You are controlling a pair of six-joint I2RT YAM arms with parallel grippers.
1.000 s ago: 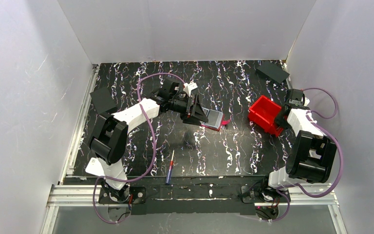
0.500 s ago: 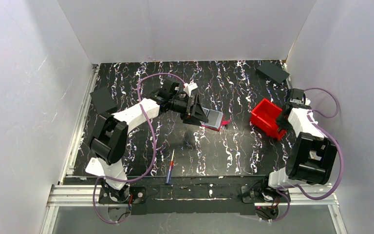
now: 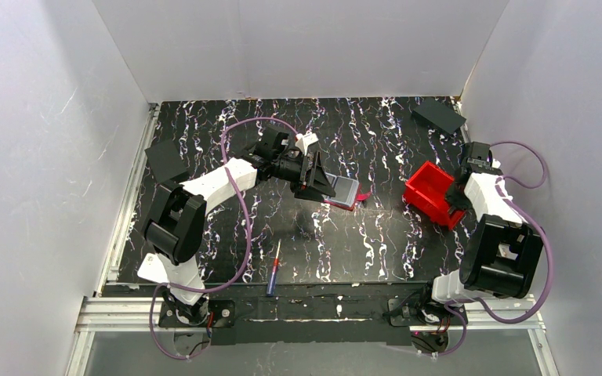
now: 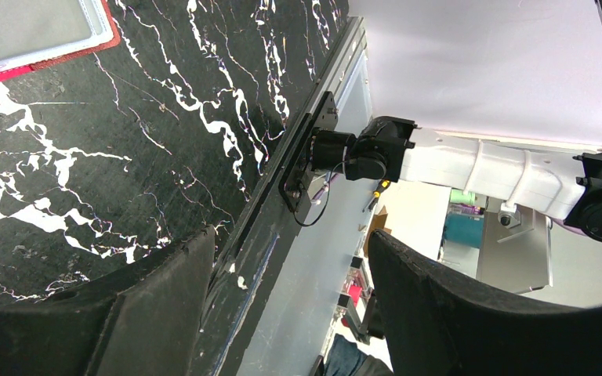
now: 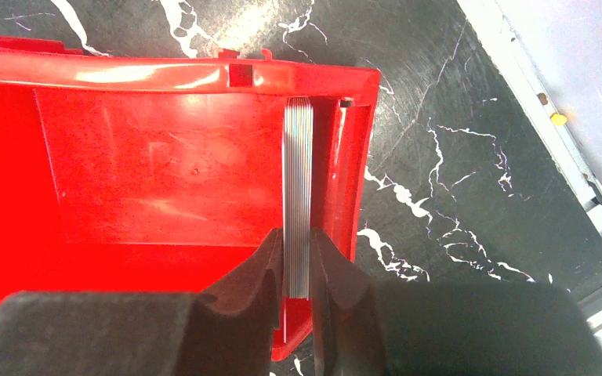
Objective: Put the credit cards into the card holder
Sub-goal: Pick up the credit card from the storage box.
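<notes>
1. My right hand was clamped on the credit cards, a grey stack seen edge-on, with one finger pressed to each side.
2. The stack stood on edge inside the red bin, close against one side wall, at the right of the desk.
3. My left hand hung with its fingers apart and nothing between them.
4. The card holder lay open near the middle of the desk, grey pocket up, just beside the left hand and well apart from the bin.
</notes>
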